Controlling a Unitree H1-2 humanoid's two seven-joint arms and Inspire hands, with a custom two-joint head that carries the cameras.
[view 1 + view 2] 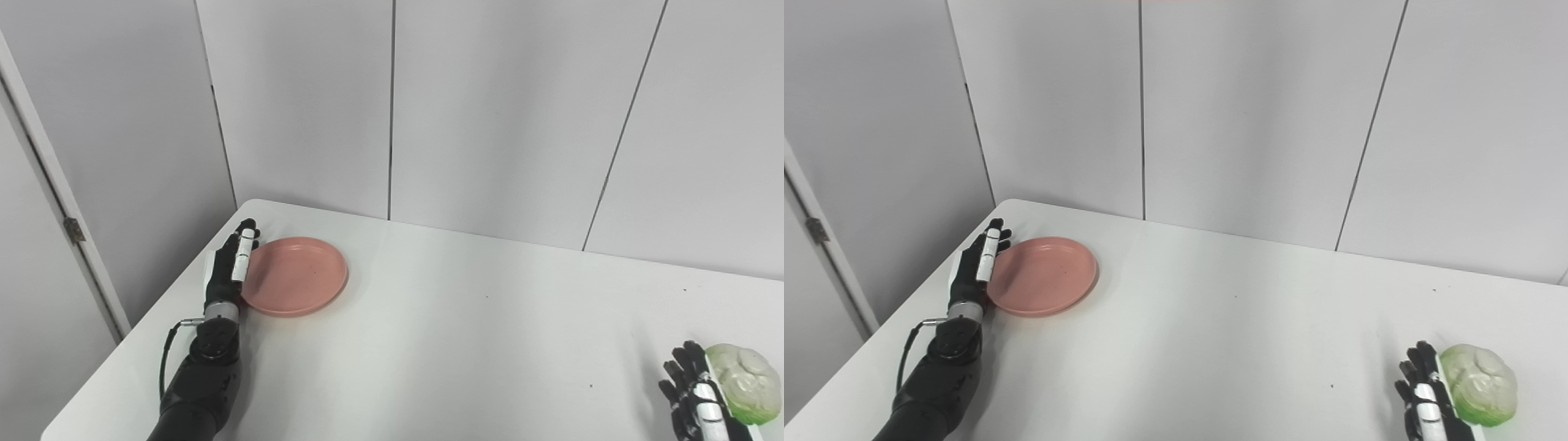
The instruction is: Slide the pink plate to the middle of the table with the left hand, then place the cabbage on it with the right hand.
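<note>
A pink plate (295, 275) lies flat near the far left corner of a white table (441, 343). The left hand (228, 269) rests on edge against the plate's left rim, fingers straight and together, holding nothing. At the near right edge sits a pale green cabbage (744, 383); the right hand (695, 392) stands just beside its left side, fingers extended, whether touching cannot be told. Plain grey wall panels (502, 110) stand behind the table. No writing is readable.

Bare table (465, 343) between pink plate (295, 275) (left hand (229, 269) against its left rim) and cabbage (744, 383), right hand (692, 392) beside it.
</note>
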